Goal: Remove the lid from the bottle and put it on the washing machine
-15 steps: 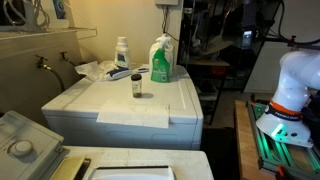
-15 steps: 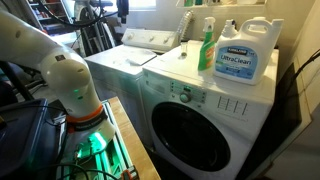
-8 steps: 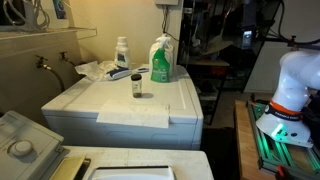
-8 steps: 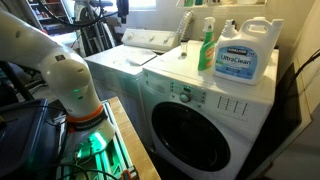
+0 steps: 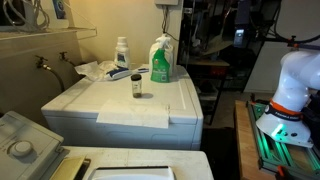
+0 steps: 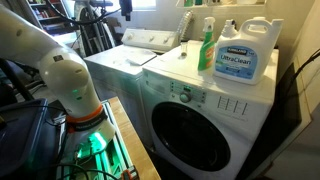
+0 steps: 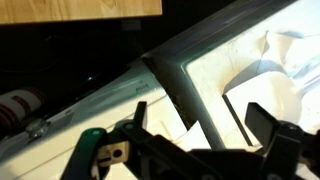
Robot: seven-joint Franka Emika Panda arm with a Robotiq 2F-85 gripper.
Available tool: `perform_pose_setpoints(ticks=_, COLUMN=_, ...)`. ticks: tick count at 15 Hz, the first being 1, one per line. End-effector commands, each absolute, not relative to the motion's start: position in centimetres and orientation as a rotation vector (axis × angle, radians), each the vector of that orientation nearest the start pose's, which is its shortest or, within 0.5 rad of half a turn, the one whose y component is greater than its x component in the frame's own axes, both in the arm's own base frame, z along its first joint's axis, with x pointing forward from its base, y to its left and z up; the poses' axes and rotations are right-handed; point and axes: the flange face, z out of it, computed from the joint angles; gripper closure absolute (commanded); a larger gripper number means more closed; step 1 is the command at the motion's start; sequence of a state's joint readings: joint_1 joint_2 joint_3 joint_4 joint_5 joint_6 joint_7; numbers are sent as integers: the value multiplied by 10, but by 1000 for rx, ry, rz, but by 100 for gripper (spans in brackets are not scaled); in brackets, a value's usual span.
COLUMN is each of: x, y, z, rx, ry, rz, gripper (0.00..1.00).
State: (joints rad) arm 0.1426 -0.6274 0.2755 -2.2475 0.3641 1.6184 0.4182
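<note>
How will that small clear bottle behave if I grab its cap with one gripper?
Probably light and tippy: the bottle is small, narrow and stands free on the smooth top of the washing machine, nothing bracing it. Twisting the lid may just spin the whole bottle with it.

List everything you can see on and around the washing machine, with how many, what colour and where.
washing machine: one, white, centre of an exterior view
bottle: one, small, clear, standing on the machine's top
lid: one, dark, on that bottle
spray bottle: one, green, at the back of the top
white bottle: one, blue label, back, near the spray bottle
cloth: one, white, crumpled, back edge
detergent jug: one, blue label, on a front-loader
robot arm: one, white, off to the side
gripper: one, black, open, empty
</note>
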Motion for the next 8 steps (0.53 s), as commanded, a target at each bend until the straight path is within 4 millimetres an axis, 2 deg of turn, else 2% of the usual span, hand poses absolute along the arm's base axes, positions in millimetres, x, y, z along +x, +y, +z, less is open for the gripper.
perform_pose_setpoints(ticks=1, x=378, y=243, z=584, rx=-3118, ry=52, rz=-6, gripper=0)
perform_pose_setpoints(ticks=2, x=395, y=249, z=581, rx=-3175, ry=32, rz=-65, gripper=0)
perform_pose_setpoints(ticks=4, x=436, y=247, z=573, rx=-3270, ry=49, rz=-221, gripper=0)
perform_pose_setpoints(ticks=6, x=481, y=236, z=559, rx=-3319, ry=156, rz=-313, gripper=0)
perform_pose_setpoints(ticks=7, x=504, y=230, z=547, rx=-3290, ry=209, rz=-245, gripper=0)
perform_pose_setpoints(ticks=8, x=520, y=231, z=541, rx=-3222, ry=179, rz=-142, gripper=0)
